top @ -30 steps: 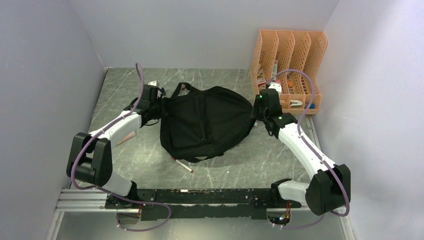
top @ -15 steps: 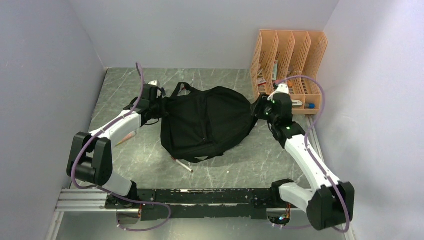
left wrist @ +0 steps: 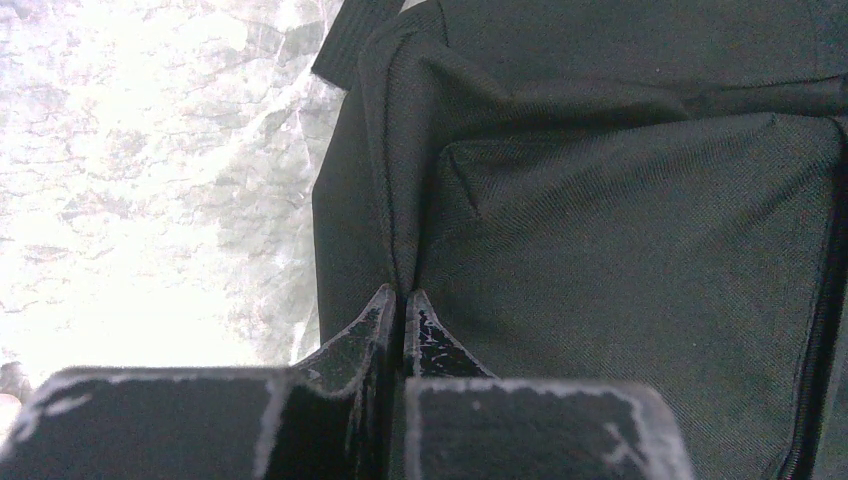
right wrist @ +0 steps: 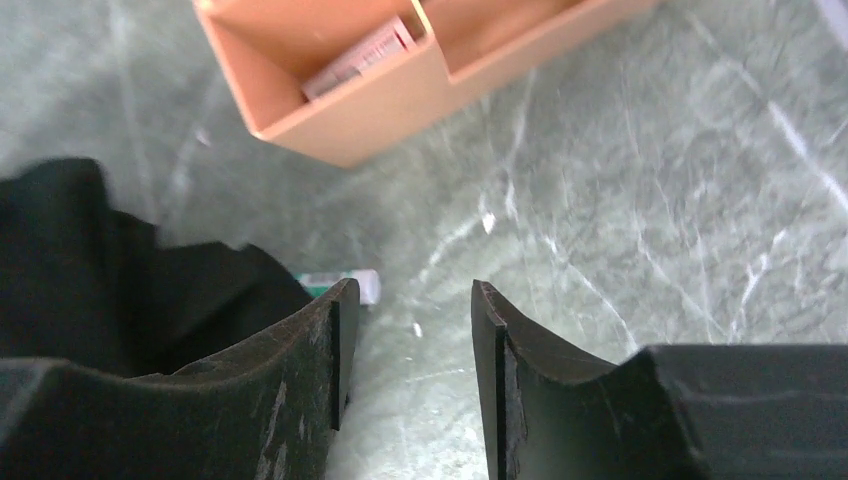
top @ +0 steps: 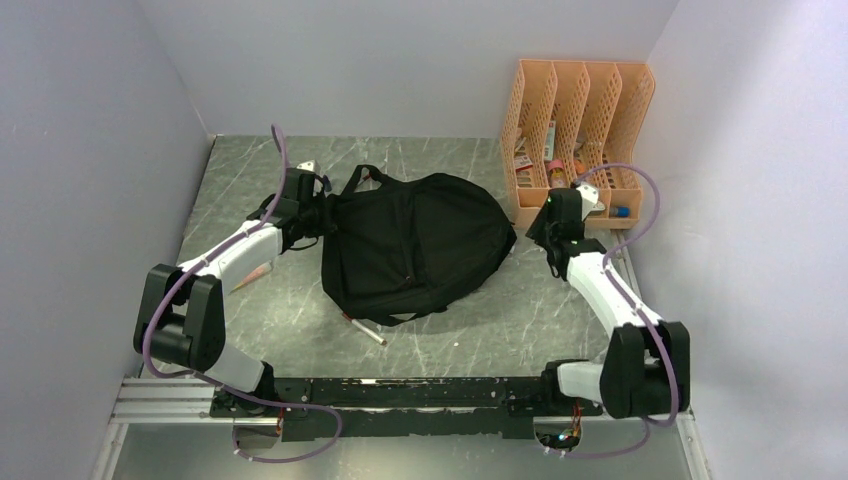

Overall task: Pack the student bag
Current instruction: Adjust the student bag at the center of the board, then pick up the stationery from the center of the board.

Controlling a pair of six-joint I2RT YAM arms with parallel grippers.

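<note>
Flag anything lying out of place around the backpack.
A pen-like stick pokes out from under the near edge of the student bag, pinned beneath it rather than packed inside. A small white-and-green item also lies loose on the table beside the bag.

Top: high at 6 o'clock, facing down, wide.
Left wrist: tight on student bag (left wrist: pixel 620 220).
Right wrist: close above table (right wrist: pixel 650 200).
Shared: student bag.
</note>
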